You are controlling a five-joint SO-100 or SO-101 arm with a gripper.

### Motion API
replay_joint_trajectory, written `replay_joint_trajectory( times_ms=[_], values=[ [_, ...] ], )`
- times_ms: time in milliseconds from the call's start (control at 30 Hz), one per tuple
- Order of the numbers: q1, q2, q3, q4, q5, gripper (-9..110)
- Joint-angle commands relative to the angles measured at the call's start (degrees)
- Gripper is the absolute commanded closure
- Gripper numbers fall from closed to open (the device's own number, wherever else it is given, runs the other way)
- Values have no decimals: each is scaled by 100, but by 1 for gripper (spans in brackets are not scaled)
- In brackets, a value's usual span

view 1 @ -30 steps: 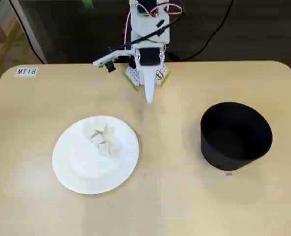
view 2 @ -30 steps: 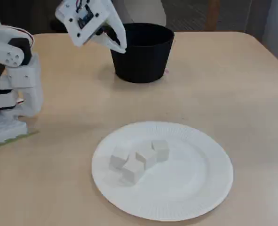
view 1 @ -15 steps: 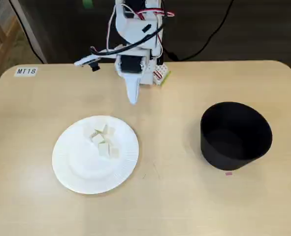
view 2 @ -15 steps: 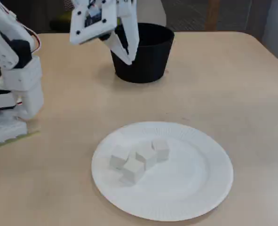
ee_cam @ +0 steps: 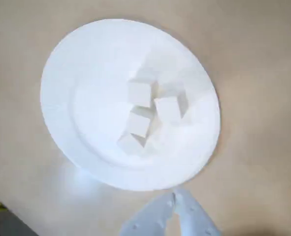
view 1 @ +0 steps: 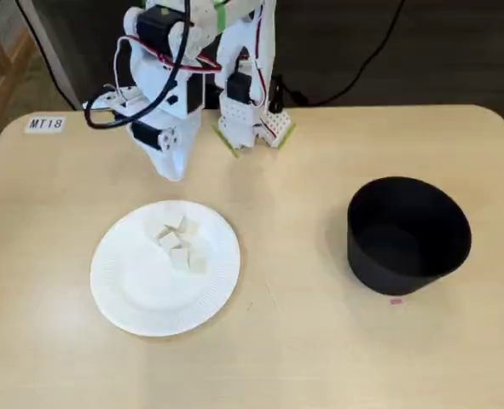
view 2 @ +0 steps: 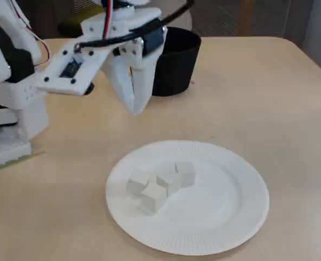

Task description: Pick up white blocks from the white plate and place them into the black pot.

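In a fixed view the white plate (view 2: pixel 233 215) lies nearest the camera, with the white blocks (view 2: pixel 161 185) bunched left of its middle; 4 can be counted, touching or almost touching one another. The wrist view shows the same 4 cubes (ee_cam: pixel 147 115) clustered on the plate (ee_cam: pixel 61 93), none of them lifted.

Just beyond the plate's far-left rim the gripper (view 2: pixel 136 109) hangs above bare table, tip pointing down, nothing between its fingers. The jaws look pressed together, or nearly so, in that view and at the bottom edge of the wrist view (ee_cam: pixel 175 202).

Half a second ago the tip stood in front of the pot; 1 second ago it was further back still, near the arm's base. It has swung across toward the plate and dropped lower. This reads as the reach toward a first block: the claw would need to spread and come down over 1 cube of the cluster.

Farthest back stands the black pot (view 2: pixel 179 65), well apart from the plate. The other fixed view shows no block inside the pot (view 1: pixel 409 234), so no placement seems done yet.
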Motion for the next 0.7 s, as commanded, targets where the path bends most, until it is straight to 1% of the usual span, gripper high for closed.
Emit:
replay_joint_trajectory(
  times_ms=[0, 133, 300, 400, 467, 567, 667],
  values=[
    [70, -343, -255, 9, 255, 97],
    [35, -686, -185, -88, 343, 93],
    [18, -993, -185, -97, 308, 83],
    [-26, -1151, -229, -97, 299, 80],
    [-62, -1239, -237, -123, 255, 74],
    [-97, -1468, -237, -176, 229, 71],
    [-97, -1661, -237, -360, 149, 72]
  ],
)
